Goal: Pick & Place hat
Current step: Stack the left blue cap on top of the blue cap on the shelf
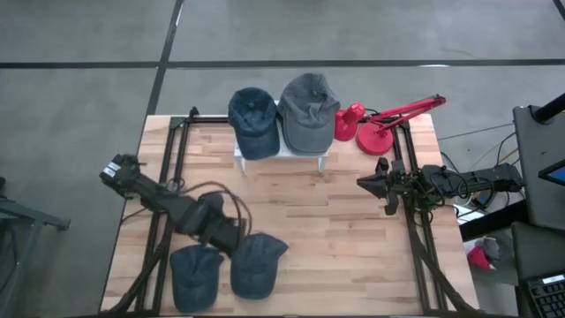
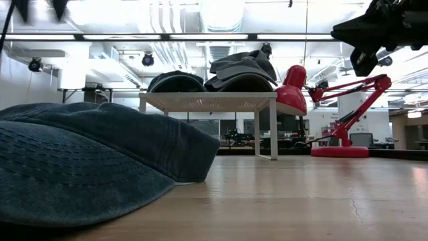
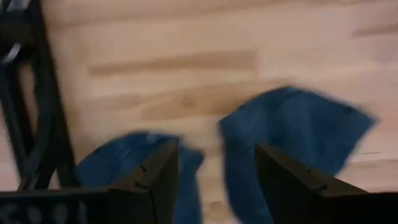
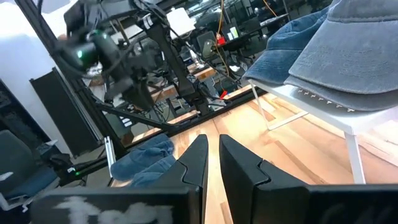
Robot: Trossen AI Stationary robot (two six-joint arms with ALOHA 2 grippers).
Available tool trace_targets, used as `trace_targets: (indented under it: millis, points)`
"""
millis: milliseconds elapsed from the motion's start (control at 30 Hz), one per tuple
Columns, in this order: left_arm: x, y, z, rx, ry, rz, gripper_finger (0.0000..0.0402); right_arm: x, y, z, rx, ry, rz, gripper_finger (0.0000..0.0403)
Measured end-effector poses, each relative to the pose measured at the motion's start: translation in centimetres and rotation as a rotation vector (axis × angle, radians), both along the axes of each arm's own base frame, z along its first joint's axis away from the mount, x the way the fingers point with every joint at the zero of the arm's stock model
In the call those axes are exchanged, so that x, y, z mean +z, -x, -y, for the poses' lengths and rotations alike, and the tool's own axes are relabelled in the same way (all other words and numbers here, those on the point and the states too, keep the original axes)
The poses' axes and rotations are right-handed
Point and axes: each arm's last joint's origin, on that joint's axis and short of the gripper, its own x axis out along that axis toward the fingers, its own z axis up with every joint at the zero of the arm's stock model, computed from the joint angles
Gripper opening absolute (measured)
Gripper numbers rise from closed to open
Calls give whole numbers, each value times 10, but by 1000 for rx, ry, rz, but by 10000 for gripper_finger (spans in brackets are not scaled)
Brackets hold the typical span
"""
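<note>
On the light wooden bench (image 1: 335, 221), a small white stand (image 1: 300, 155) carries a dark blue denim cap (image 1: 253, 121) and a grey cap (image 1: 308, 110), with a red desk lamp (image 1: 380, 128) just beside it. Two more blue denim caps (image 1: 196, 274) (image 1: 257, 263) lie well apart from the stand at the bench's near edge. The left claw (image 3: 214, 180) hovers over them, fingers apart. The right claw (image 4: 212, 163), fingers nearly together, waits near the lamp.
</note>
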Motion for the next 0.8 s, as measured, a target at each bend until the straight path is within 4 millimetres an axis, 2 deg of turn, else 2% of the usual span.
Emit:
trace_targets:
  millis: [200, 333, 467, 600, 800]
  points:
    - [-39, 21, 26, 49, 86, -174, 197, 0, 0, 0, 0, 0, 0, 38]
    - [-63, 27, 39, 40, 127, -173, 197, 0, 0, 0, 0, -4, 1, 38]
    - [-83, 31, 42, 38, 133, -184, 197, 0, 0, 0, -2, -7, 1, 38]
    - [-98, 36, 42, 73, 178, -249, 197, 0, 0, 0, -2, -9, 1, 38]
    - [-107, 40, 48, 87, 221, -256, 197, 0, 0, 0, -2, -10, 1, 38]
